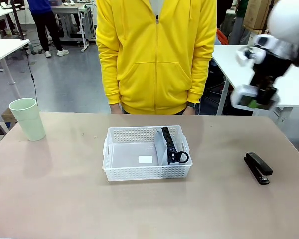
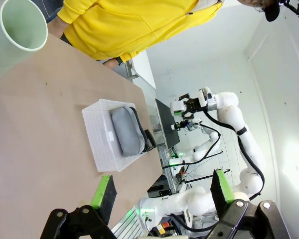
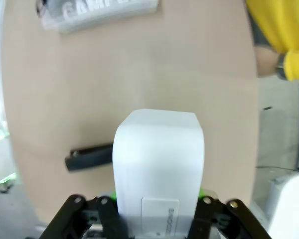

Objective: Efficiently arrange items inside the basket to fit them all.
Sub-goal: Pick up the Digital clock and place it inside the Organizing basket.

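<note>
The small white box [image 3: 158,164] is clamped in the right gripper [image 3: 158,196] above the table [image 1: 65,199], the left gripper [image 2: 163,191] gapes wide and holds nothing, and the basket [image 1: 139,173] holds the grey pouch [image 2: 127,130] on edge, with the stapler [image 1: 257,168] and cup [image 1: 28,119] outside it.

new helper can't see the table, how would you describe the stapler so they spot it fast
Centred on the table sits a white basket. To the robot's right of it the stapler lies alone: low, long and black, unlike the tall pale green cup at far left.
</note>
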{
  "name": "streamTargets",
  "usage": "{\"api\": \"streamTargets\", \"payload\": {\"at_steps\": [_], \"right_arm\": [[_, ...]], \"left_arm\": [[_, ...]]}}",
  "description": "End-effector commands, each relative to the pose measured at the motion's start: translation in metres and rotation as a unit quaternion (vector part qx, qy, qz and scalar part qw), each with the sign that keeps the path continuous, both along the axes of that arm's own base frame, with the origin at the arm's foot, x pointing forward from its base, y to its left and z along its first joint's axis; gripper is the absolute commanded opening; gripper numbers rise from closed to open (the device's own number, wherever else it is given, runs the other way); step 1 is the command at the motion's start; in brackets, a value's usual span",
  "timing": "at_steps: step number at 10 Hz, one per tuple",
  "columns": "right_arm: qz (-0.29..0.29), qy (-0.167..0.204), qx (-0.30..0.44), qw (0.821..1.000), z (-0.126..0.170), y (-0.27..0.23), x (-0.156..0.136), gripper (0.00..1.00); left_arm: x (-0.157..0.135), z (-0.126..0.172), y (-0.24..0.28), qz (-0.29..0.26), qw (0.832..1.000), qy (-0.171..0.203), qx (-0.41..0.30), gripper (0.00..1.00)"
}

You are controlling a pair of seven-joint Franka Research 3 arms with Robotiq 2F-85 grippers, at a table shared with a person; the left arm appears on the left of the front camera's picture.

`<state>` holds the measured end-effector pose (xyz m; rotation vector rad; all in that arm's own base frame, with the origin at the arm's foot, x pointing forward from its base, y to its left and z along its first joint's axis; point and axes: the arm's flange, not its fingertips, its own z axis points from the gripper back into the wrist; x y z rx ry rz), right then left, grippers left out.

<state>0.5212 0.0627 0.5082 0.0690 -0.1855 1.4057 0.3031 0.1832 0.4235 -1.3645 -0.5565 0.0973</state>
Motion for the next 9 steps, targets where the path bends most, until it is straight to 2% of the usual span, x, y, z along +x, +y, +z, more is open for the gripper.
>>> {"api": "streamTargets", "payload": {"at_steps": [1, 3, 5, 6, 7, 8, 9], "right_arm": [[-0.017, 0.007, -0.016, 1.0, 0.034, 0.08, -0.005, 0.52], [-0.016, 0.077, 0.006, 0.997, 0.049, 0.174, -0.025, 0.52], [0.018, 0.122, -0.018, 0.992, 0.04, 0.258, -0.057, 0.52], [0.035, 0.127, -0.042, 0.99, 0.021, 0.295, -0.075, 0.52], [0.075, 0.13, -0.009, 0.989, -0.003, 0.326, -0.094, 0.52], [0.072, 0.139, -0.012, 0.988, -0.031, 0.355, -0.109, 0.52], [0.049, 0.106, -0.042, 0.992, -0.053, 0.375, -0.124, 0.52]], "left_arm": [[0.001, 0.002, -0.001, 0.001, 1.0, -0.017, -0.008, 1.0], [0.001, 0.002, -0.001, 0.001, 1.0, -0.017, -0.008, 1.0], [0.001, 0.002, -0.001, 0.001, 1.0, -0.017, -0.008, 1.0], [0.001, 0.002, -0.001, 0.001, 1.0, -0.017, -0.008, 1.0], [0.001, 0.002, -0.001, 0.001, 1.0, -0.017, -0.008, 1.0], [0.001, 0.002, -0.001, 0.001, 1.0, -0.017, -0.008, 1.0], [0.001, 0.002, -0.001, 0.001, 1.0, -0.017, -0.008, 1.0]]}}
